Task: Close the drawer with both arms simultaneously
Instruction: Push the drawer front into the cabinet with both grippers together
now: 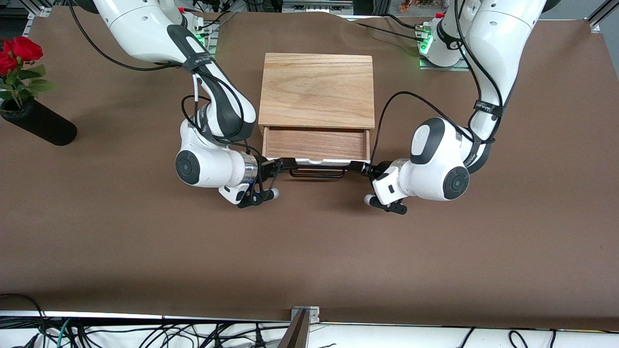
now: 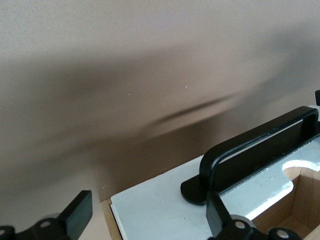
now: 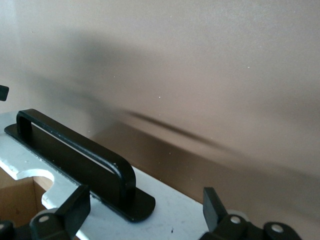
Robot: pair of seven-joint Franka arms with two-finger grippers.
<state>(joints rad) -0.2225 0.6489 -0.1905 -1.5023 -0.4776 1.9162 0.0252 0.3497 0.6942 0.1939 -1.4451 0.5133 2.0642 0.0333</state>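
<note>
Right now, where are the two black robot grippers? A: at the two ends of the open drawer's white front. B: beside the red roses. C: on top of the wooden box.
A: the left gripper and right gripper, both open, sit at opposite ends of the partly open wooden drawer's white front panel.

- My left arm (image 1: 437,166) and right arm (image 1: 213,159) are glossy white shells with black joint bands and round black end caps.
- Black cables loop along both, strapped down by lettered black bands.
- My left gripper (image 2: 147,220) and right gripper (image 3: 145,215) have matte black fingers on silver-screwed mounts.
- Green lights glow on both bases.
</note>
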